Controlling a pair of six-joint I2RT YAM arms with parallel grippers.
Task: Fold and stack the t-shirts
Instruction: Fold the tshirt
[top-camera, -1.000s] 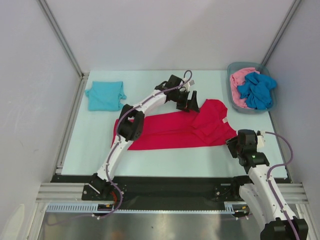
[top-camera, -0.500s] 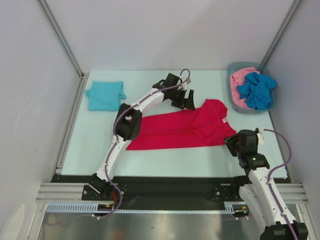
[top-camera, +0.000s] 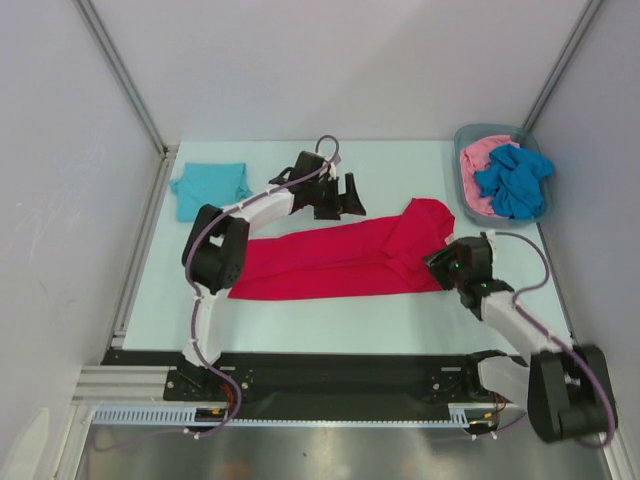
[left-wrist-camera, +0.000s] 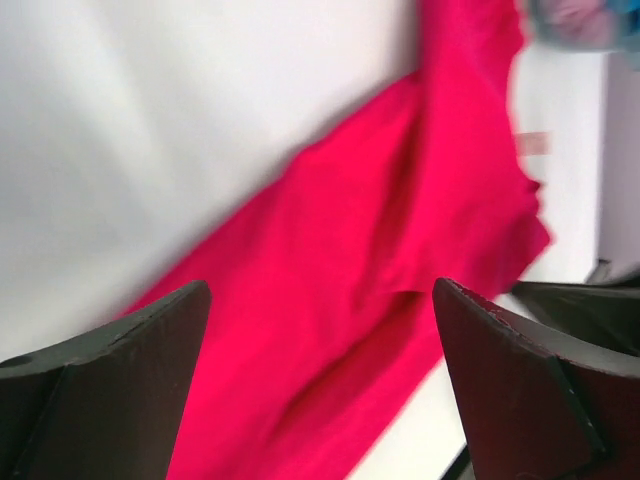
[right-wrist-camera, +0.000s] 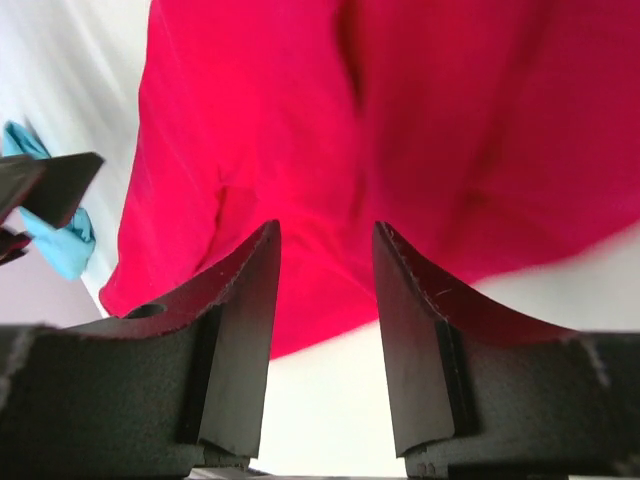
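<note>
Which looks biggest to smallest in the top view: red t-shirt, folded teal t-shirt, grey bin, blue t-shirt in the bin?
1. red t-shirt, partly folded into a long strip.
2. grey bin.
3. teal t-shirt, folded.
4. blue t-shirt, crumpled in the bin; it looks close to the teal one, so that pair's order is unsure.

My overhead view is bright and even, soft light from above casting only faint shadows on the pale table (top-camera: 300, 320). My left wrist view is smeared by motion blur across the red t-shirt (left-wrist-camera: 380, 280), the white ground washed out. My right wrist view is crisper, though the red cloth is blurred in places.
</note>
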